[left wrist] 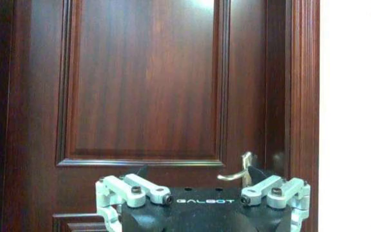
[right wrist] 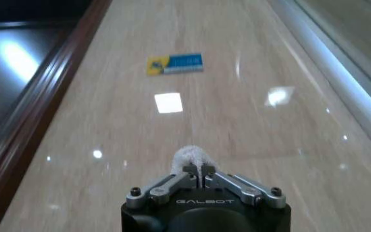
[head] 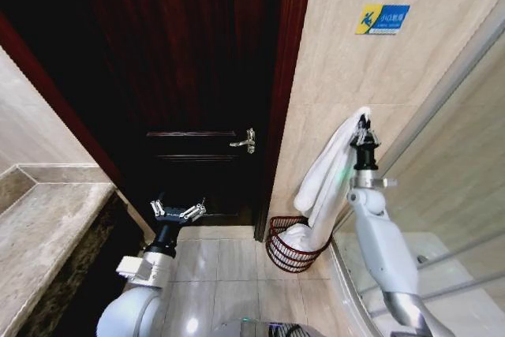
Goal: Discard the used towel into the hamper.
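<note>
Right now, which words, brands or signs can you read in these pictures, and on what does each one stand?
"GALBOT": on the left tool.
"GALBOT": on the right tool, shut on the white towel.
Blue and yellow wall sign, with a figure: its characters are too small to read.

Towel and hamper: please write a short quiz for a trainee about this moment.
1. True or false: the right gripper is shut on the towel.
2. Where is the lower end of the towel? A) on the stone counter B) in the hamper C) over the door handle
3. Fill in: the left gripper is held low facing the dark wooden ____, its fingers open and holding nothing.

Key: 1 true; 2 B; 3 door
</note>
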Robot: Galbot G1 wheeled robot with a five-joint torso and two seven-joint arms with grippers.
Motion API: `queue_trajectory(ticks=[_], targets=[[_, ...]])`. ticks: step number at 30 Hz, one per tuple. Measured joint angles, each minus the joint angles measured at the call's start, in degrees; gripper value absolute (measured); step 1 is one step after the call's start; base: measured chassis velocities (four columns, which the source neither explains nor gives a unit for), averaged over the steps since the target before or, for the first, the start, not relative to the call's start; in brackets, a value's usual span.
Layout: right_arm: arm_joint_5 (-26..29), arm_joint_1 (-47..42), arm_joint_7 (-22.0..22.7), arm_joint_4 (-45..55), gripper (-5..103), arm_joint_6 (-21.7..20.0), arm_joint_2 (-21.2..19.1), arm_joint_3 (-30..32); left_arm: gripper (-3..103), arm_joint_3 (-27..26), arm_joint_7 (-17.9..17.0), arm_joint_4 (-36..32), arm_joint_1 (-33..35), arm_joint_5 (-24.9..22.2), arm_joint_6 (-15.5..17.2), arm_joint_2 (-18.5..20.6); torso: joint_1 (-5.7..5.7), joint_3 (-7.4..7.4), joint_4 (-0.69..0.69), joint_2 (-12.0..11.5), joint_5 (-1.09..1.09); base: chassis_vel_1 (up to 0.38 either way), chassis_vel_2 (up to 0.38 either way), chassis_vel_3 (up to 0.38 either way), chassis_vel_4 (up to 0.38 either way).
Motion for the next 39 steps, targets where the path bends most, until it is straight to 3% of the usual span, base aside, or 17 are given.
queue_trajectory(ticks=[14, 39], targets=[[-1.5, 1.0, -2.5, -14.8, 2, 6.0, 3.1, -0.4, 100, 0.0, 0.0, 0.0, 0.0, 0.0, 0.0, 0.0, 0.0, 0.0, 0.0, 0.0, -0.01, 0.0, 0.0, 0.0, 0.0], [-1.4, 4.6, -8.3, -35.6, 2, 6.1, 5.5, -0.3, 100, 0.0, 0.0, 0.0, 0.0, 0.0, 0.0, 0.0, 0.0, 0.0, 0.0, 0.0, -0.02, 0.0, 0.0, 0.0, 0.0]])
